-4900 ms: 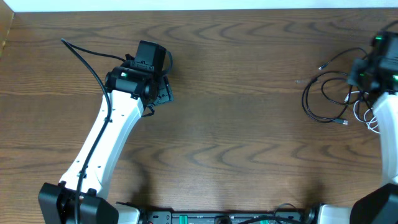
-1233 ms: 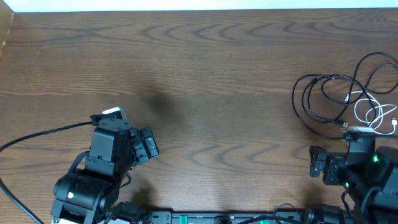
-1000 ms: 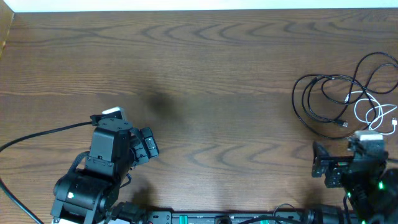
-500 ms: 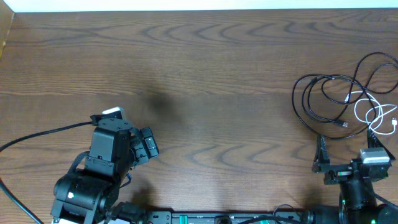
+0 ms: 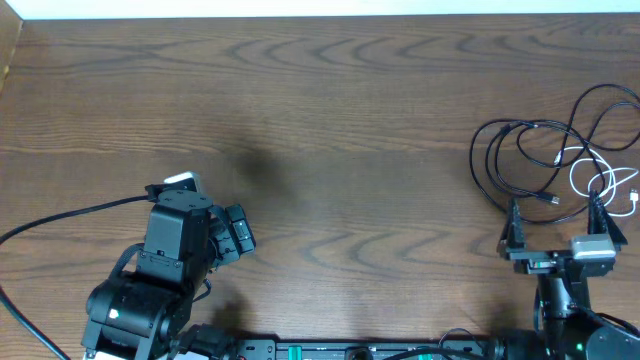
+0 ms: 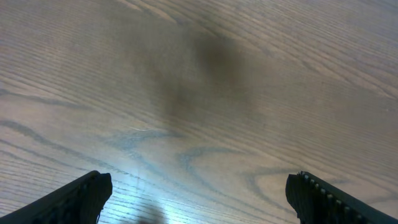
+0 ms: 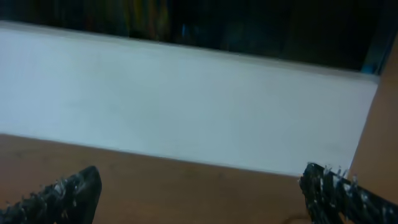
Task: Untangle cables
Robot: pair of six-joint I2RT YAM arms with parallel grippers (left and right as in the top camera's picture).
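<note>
Overhead, I see a brown wood-grain worktop [image 5: 330, 120] with a pale strip running along its far edge. Lying directly on it, near the right edge, are thin black cables [image 5: 493, 165] in overlapping loops. A white cable [image 5: 588, 182] is coiled just beside them and crosses them. A small plug [image 5: 553, 200] rests at the loops' near side.

open wood across the middle of the table [image 5: 350, 120]
cables [image 5: 497, 160] pile at the right edge, just ahead of the right gripper [image 5: 556, 224]
</note>
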